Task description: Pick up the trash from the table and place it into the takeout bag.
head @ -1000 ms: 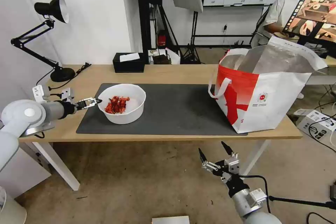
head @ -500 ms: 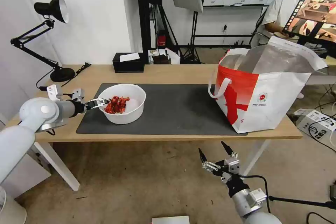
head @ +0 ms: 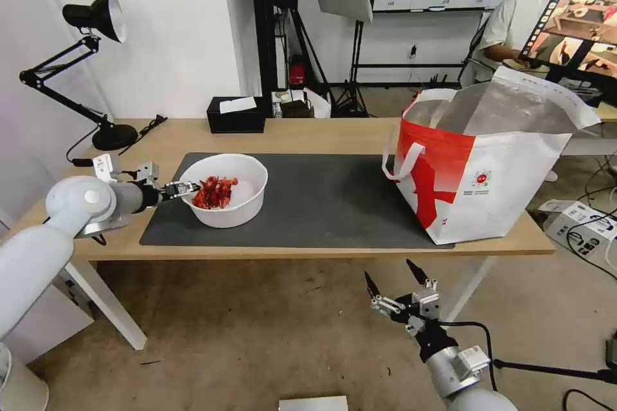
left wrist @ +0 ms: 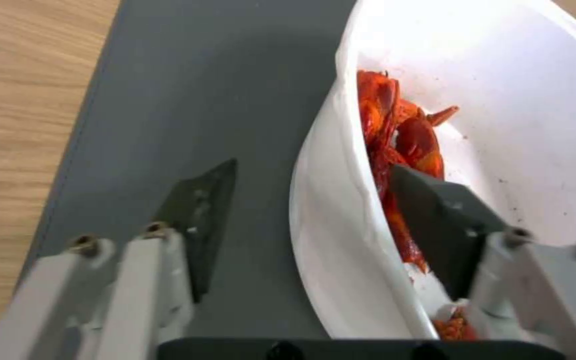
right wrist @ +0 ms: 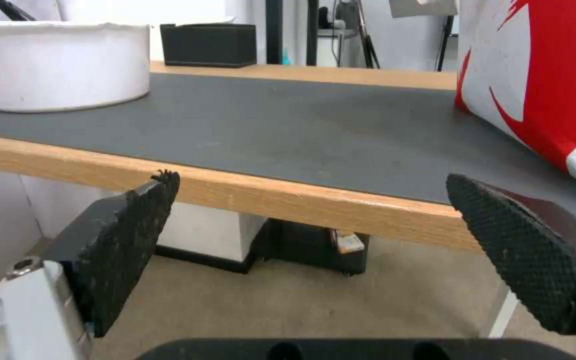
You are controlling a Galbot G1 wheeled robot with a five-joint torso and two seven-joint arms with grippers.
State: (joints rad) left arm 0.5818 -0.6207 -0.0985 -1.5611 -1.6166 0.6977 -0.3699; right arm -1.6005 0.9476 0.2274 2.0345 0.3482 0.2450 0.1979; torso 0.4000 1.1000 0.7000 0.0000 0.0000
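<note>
The trash here is a white round bowl (head: pixel 223 189) of red scraps, standing on the left part of the dark grey mat (head: pixel 334 199) on the table (head: pixel 308 135). My left gripper (head: pixel 186 189) is at the bowl's left rim. In the left wrist view the left gripper (left wrist: pixel 315 210) is open and straddles the rim: one finger (left wrist: pixel 198 215) is outside over the mat, the other (left wrist: pixel 435 220) inside by the scraps of the bowl (left wrist: pixel 535 125). The takeout bag (head: pixel 482 167) stands open at the table's right end. My right gripper (head: pixel 389 279) hangs open below the table's front edge.
A black desk lamp (head: pixel 96 19) and its cables occupy the table's left end. A black box (head: pixel 236 115) with a white sheet sits at the back edge. The right wrist view looks across the table edge (right wrist: pixel 268 195) at the bowl (right wrist: pixel 61 65) and bag (right wrist: pixel 548 65).
My left gripper has moved right, from just beside the bowl to straddling its left rim. Bowl, bag and right arm have stayed in place.
</note>
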